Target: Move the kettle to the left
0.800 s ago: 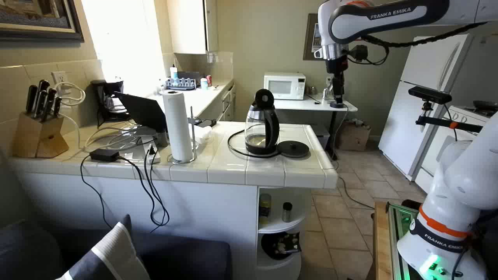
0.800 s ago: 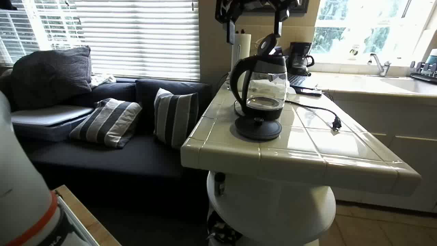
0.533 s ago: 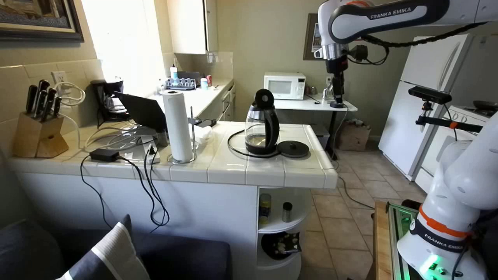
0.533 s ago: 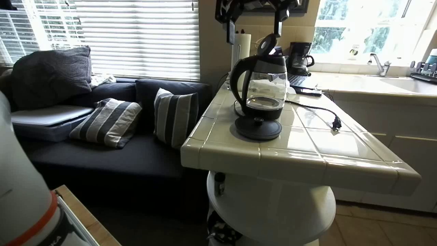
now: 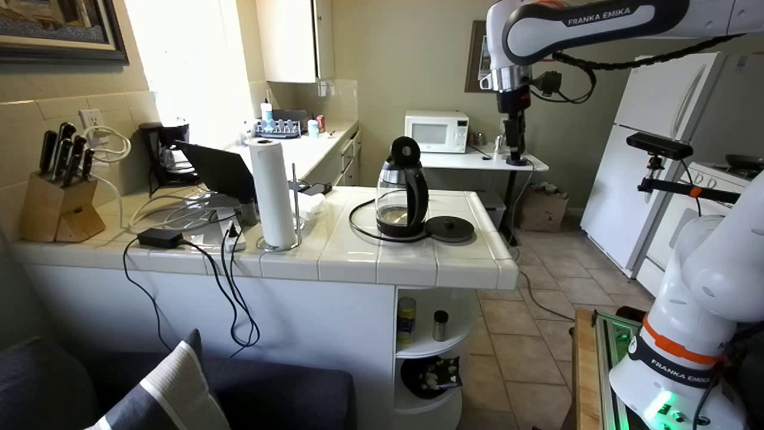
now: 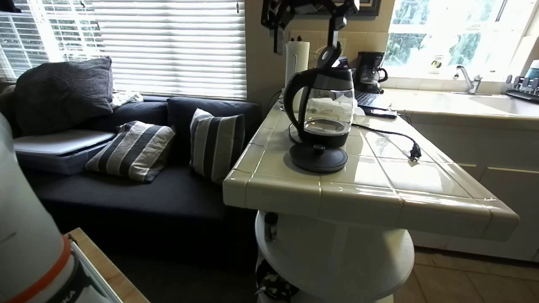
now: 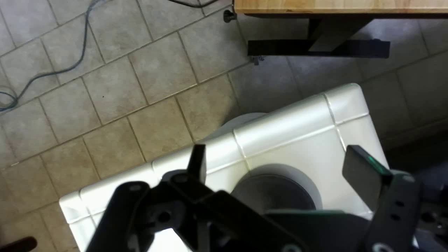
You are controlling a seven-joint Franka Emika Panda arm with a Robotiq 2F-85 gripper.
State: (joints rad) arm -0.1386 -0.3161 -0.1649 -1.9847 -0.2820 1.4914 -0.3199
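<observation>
The kettle (image 5: 393, 196) has a glass body, black base, black handle and a raised round lid. It stands upright on the white tiled counter (image 5: 346, 269), beside the flat black disc (image 5: 450, 229). In an exterior view the kettle (image 6: 329, 107) has its handle toward the sofa side. My gripper (image 5: 515, 148) is open and empty, above counter height, above the kettle in that view. Its two fingers (image 6: 305, 47) show spread apart above the kettle's height. In the wrist view the open fingers (image 7: 276, 153) frame the disc (image 7: 274, 190); the kettle is hidden or out of view there.
A paper towel roll (image 5: 274, 194) stands left of the kettle, with a laptop (image 5: 218, 170) and cables behind it. A black cord loops round the kettle's base and ends in a plug (image 6: 415, 152). A knife block (image 5: 62, 206) stands at the far left.
My gripper has shifted slightly left in both exterior views and turned a little. Its fingers stay open. The kettle and disc have not moved.
</observation>
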